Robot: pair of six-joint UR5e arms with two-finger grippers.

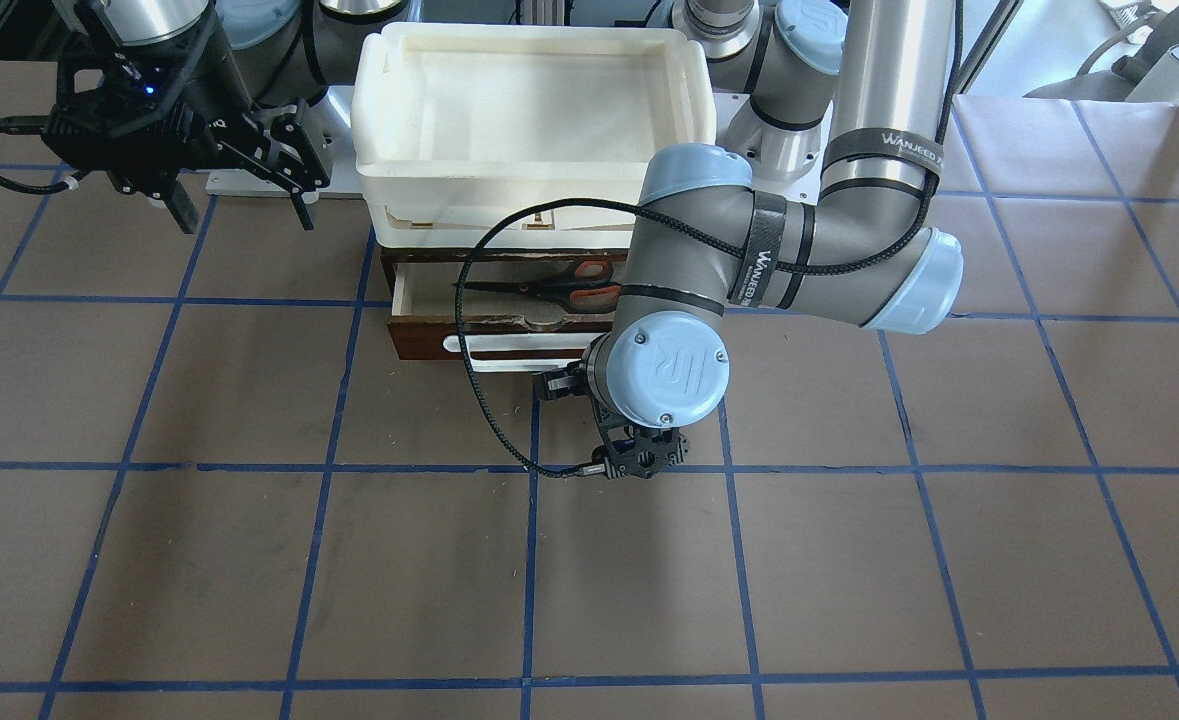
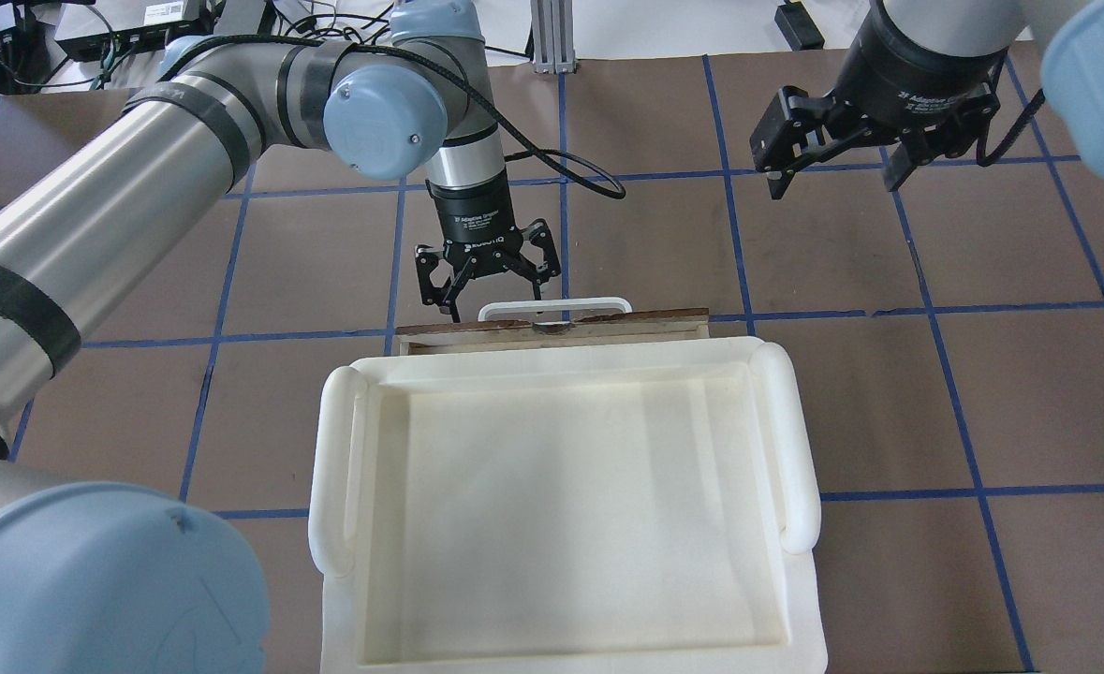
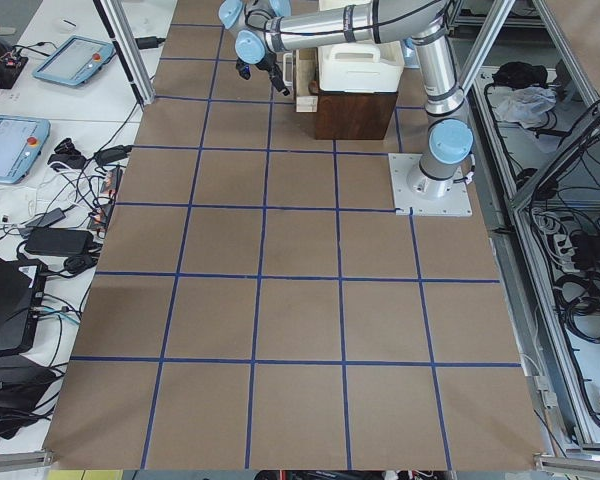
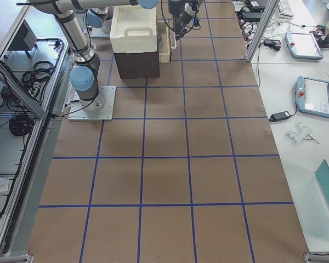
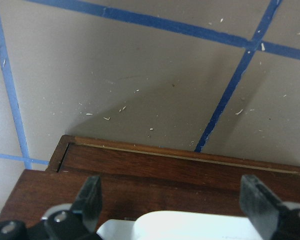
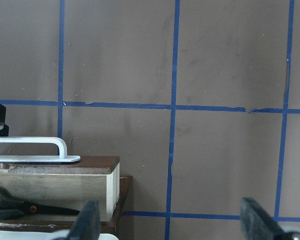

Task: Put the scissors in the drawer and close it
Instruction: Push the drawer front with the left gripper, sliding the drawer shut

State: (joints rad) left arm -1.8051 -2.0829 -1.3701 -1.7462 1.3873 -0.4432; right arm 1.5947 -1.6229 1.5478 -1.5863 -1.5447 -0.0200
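The scissors (image 1: 549,285), with dark handles lined orange-red, lie inside the half-open wooden drawer (image 1: 429,340); their blades also show in the right wrist view (image 6: 20,205). My left gripper (image 2: 493,298) is open and empty. It hangs right at the dark drawer front (image 5: 180,165), with its fingers either side of the left part of the white bar handle (image 2: 554,307). My right gripper (image 2: 837,178) is open and empty, raised off to the drawer's side (image 1: 239,210).
A large empty white tray (image 2: 336,468) sits on top of the drawer cabinet. The brown table with blue grid lines (image 1: 349,580) spreads around. The left arm's cable (image 1: 464,350) loops over the open drawer.
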